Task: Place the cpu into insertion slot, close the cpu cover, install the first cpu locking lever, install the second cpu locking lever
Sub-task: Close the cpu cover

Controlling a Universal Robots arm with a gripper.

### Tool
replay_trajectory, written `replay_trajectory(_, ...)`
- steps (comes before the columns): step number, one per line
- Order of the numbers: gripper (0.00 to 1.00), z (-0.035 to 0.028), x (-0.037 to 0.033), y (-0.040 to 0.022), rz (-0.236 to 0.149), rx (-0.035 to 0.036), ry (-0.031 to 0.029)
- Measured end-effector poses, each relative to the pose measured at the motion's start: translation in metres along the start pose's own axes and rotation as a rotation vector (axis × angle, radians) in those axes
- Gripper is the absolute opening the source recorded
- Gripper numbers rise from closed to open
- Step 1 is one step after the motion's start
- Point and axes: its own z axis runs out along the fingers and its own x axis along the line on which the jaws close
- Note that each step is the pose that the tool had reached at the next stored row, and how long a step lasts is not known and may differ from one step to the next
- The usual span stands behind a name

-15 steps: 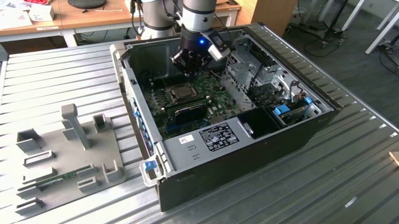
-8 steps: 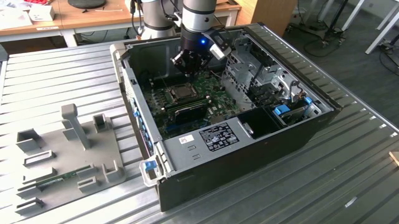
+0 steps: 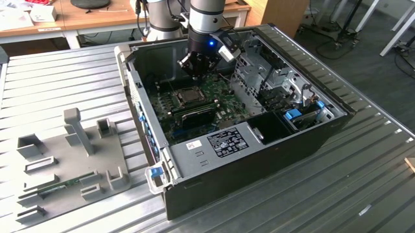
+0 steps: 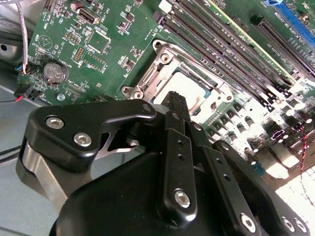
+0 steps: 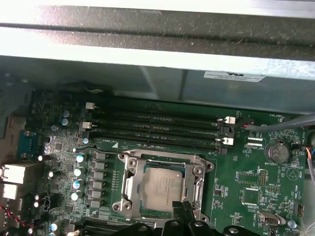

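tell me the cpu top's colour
The cpu top is dull silver-grey, clearest in the first wrist view.

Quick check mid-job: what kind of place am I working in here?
Probably a robotics lab or workshop: an open desktop computer case sits on a ribbed metal table, beside a grey fixture plate, with wooden desks behind.

We see the cpu [image 5: 165,186], a flat square chip with a dull silver-grey top, lying level in the insertion slot [image 5: 141,191]. The slot's black rim shows as a thin dark border around the chip on the green board [image 5: 236,206]. Chip and slot sit directly under the gripper [image 5: 184,210], whose tip hangs over one corner of the chip. The cpu cover [image 5: 129,183], a silvery metal frame with a large square window, lies folded down flat around the chip, leaving the chip's top showing through the window just beyond the gripper's tip.
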Motion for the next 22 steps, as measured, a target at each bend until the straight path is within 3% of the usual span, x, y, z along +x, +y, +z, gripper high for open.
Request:
replay_trajectory(8,0.1,0.0002,0.0038,0.0004,0.0,0.0,-0.0013)
replay_trajectory(15,0.1,0.001,0.0154,0.0014,0.002,0.0004,-0.0052)
replay_trajectory(22,0.1,0.0051,0.028,0.0026,0.022,0.0021,-0.0155)
